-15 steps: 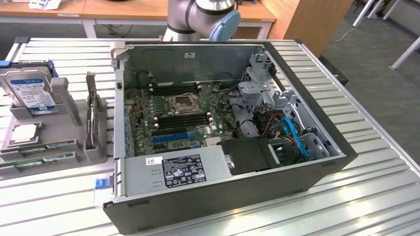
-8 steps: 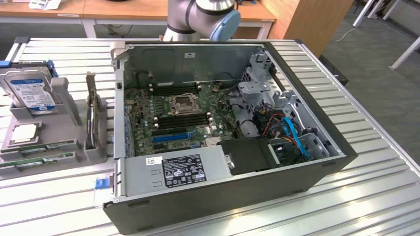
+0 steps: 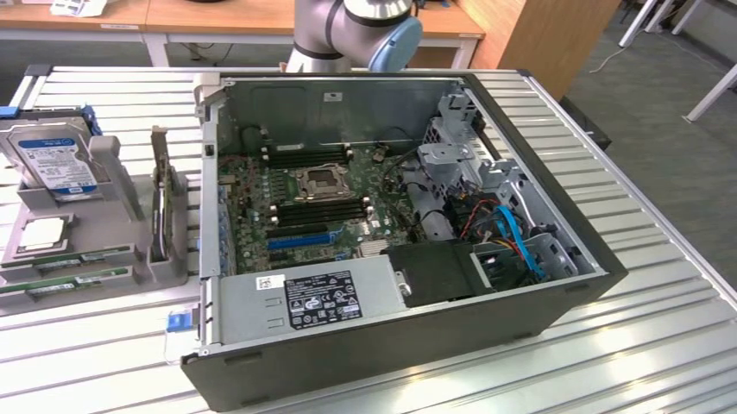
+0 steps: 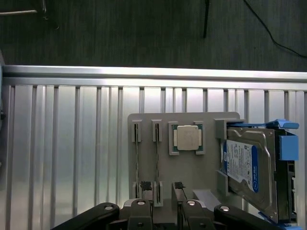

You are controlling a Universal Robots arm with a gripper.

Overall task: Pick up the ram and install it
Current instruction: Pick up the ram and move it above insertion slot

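Green ram sticks (image 3: 75, 257) stand on edge in grey holder (image 4: 192, 170) slots near the table (image 3: 645, 345) edge, probably so their top edges can be pinched. Gripper (image 4: 165, 207) hovers above them, jaws apart and empty.

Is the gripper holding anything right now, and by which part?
Nothing is held. The gripper has its jaws apart above the grey holder, where both ram sticks sit.
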